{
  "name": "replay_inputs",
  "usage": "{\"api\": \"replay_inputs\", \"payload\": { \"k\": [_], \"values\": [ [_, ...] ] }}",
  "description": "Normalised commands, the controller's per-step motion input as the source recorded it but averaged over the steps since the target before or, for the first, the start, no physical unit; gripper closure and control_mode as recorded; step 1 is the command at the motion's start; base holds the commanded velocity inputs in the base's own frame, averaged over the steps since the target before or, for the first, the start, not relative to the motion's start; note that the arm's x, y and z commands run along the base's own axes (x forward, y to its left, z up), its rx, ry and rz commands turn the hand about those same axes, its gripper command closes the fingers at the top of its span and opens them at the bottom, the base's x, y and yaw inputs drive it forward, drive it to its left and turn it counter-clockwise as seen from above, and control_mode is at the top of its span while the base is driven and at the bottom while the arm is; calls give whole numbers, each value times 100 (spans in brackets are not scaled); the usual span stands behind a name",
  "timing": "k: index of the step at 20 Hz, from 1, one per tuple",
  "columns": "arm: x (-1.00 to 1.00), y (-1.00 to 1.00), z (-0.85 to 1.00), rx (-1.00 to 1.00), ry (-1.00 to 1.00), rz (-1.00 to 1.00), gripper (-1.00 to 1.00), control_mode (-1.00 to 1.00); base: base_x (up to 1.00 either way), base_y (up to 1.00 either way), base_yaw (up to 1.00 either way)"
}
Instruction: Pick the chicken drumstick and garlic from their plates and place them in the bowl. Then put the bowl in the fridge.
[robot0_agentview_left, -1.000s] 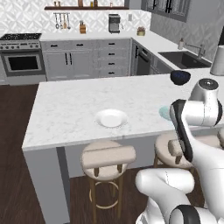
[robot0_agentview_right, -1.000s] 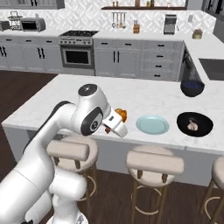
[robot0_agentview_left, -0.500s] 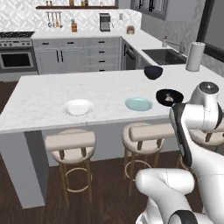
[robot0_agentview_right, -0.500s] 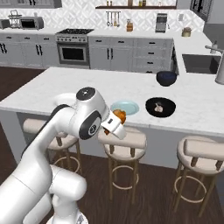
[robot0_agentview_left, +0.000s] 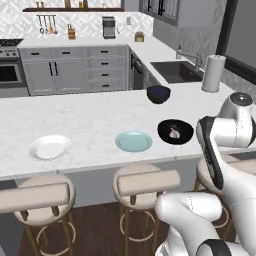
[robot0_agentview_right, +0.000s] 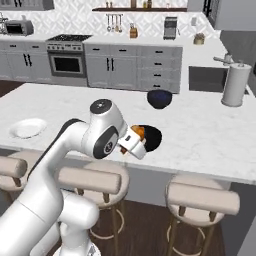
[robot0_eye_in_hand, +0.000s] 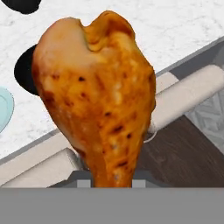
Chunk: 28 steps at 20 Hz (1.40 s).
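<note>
1. Marble-topped island counter (robot0_agentview_left: 95, 120) runs across both base views, with grey cabinets and a stove along the far wall; I see stools (robot0_agentview_left: 145, 182) tucked under its near edge.
2. On the counter, from left to right in the left base view: the white plate (robot0_agentview_left: 49, 147); the pale blue plate (robot0_agentview_left: 133, 141); the black bowl (robot0_agentview_left: 175, 131).
3. I can see the garlic (robot0_agentview_left: 174, 133) lying inside the black bowl; a smaller dark blue bowl (robot0_agentview_left: 158, 94) stands farther back, apart from it.
4. My gripper (robot0_agentview_right: 134, 142) is clamped on the chicken drumstick (robot0_eye_in_hand: 98, 94); the narrow end sits between the jaws, thick end pointing away.
5. In the right base view the drumstick hangs at the near left rim of the black bowl; whether it touches I cannot tell.
</note>
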Motion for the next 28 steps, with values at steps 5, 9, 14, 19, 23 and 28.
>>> {"api": "replay_inputs", "payload": {
  "k": [5,9,14,19,23,28],
  "values": [
    [0,0,0,0,0,0,100,100,95,-8,9],
    [0,0,0,0,0,0,100,100,24,-72,33],
    [0,0,0,0,0,0,100,100,3,-54,30],
    [0,0,0,0,0,0,100,100,21,7,1],
    [32,26,-4,-5,4,10,100,-100,5,3,1],
    [48,19,-65,0,30,16,100,-100,0,0,0]
  ]
}}
